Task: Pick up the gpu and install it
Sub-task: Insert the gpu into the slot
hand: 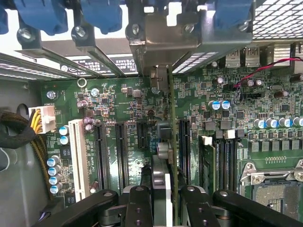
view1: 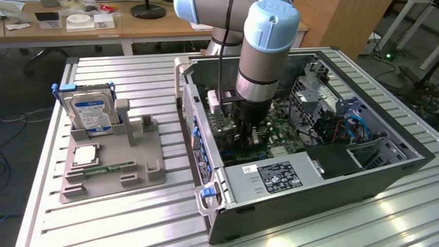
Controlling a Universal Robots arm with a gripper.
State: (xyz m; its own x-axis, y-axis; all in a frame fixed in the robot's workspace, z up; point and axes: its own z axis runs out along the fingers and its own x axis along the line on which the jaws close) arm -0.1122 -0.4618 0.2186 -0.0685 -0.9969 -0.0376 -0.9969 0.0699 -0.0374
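Deep inside the open computer case (view1: 384, 154), my gripper (view1: 245, 135) is shut on the gpu. In the wrist view the gpu (hand: 171, 118) runs edge-on away from my gripper (hand: 163, 191), a thin card standing upright over the green motherboard (hand: 118, 104) between the black expansion slots (hand: 100, 151). One black finger (hand: 137, 205) sits on each side of it. Its silvery end bracket (hand: 165, 42) sits at the case's rear slot openings, and the bracket (view1: 215, 103) also shows beside the arm. Whether the card's edge is seated in a slot is hidden.
On the exterior view's left, a grey fixture (view1: 137, 180) holds a hard drive (view1: 92, 113), a flat chip (view1: 86, 154) and a memory stick (view1: 110, 167). The power supply (view1: 274, 177) fills the case's near corner. Blue retainer clips (hand: 42, 14), a white slot (hand: 78, 156) and memory slots (hand: 222, 161) surround the card.
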